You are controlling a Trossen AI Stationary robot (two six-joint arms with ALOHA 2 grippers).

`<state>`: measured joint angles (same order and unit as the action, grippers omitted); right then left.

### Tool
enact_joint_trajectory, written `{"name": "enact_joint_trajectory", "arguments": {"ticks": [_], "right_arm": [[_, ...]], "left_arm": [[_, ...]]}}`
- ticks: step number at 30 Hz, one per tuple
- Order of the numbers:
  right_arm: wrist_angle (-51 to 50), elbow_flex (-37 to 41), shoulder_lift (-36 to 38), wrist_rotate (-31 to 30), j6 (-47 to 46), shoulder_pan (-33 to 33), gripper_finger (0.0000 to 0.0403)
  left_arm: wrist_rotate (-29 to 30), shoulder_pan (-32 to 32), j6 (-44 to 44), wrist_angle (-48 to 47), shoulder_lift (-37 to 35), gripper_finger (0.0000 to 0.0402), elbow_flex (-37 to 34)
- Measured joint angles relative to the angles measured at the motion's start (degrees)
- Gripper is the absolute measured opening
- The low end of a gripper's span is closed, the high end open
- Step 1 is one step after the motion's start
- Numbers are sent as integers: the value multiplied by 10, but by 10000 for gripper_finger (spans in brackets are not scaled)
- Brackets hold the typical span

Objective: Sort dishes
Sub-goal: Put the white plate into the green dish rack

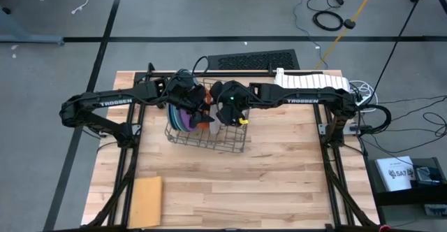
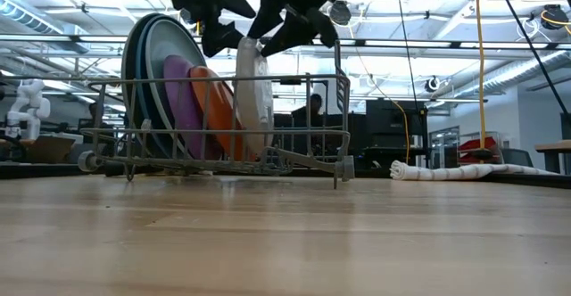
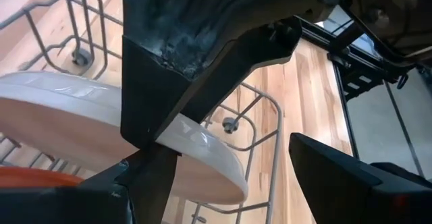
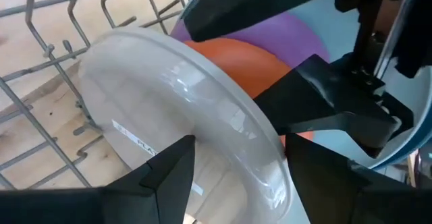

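A wire rack (image 1: 209, 142) stands mid-table with the dishes upright in it: large blue-grey plates (image 2: 147, 64), a purple plate (image 2: 181, 100), an orange plate (image 2: 219, 113) and a light grey plate (image 2: 254, 100). The light grey plate's lower edge rests in the rack's wires. My right gripper (image 4: 239, 143) comes from the table's right and is part open around this plate's upper rim. My left gripper (image 3: 226, 158) comes from the left and stands open around the same rim, with a clear gap to one finger (image 3: 337, 173). My right gripper has the light grey plate's upper rim (image 4: 260, 166) between its two part-open fingers, one on each side. The fingers slant down from above and from the table's right, lying across the rim. The plate stands upright with its lower edge in the rack. Of my left gripper, I cannot tell whether a finger (image 4: 317, 99) touches the plate's rim on the orange plate's side.
A flat tan sheet (image 1: 145, 200) lies at the near left corner. A rolled white cloth (image 1: 311, 82) and a black grille (image 1: 251, 61) lie along the far edge. Bare wood stretches in front of the rack (image 2: 312, 127) on the near side.
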<state>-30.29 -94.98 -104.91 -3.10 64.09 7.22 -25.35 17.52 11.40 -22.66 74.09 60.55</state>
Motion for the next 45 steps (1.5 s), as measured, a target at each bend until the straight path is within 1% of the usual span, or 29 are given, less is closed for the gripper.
{"name": "enact_joint_trajectory", "arguments": {"ticks": [5, 9, 12, 15, 30, 34, 42, 45], "right_arm": [[-8, -1, -13, -8, 0, 0, 218], [-19, -1, -17, -15, 0, 0, 193], [-26, -1, -16, -16, -19, 1, 173], [-34, -1, -16, -16, -31, 4, 163], [-66, -1, -20, -18, -63, 8, 163], [-69, -1, -21, -21, -64, 9, 163], [-68, 0, -21, -14, -65, 15, 164], [-58, 0, -21, -20, -73, 18, 164]], "left_arm": [[-6, 0, 0, -3, 1, 283, -1], [-6, 0, 0, -7, 1, 283, -1], [-6, 0, -2, -9, 1, 283, -1], [-5, 0, -3, -8, 1, 283, -1], [-1, 0, 17, 0, -3, 283, 1], [-8, -1, 29, 7, -18, 283, 3], [14, 0, 48, 0, -73, 283, 2], [16, 1, 68, 3, -99, 283, 2]]}}
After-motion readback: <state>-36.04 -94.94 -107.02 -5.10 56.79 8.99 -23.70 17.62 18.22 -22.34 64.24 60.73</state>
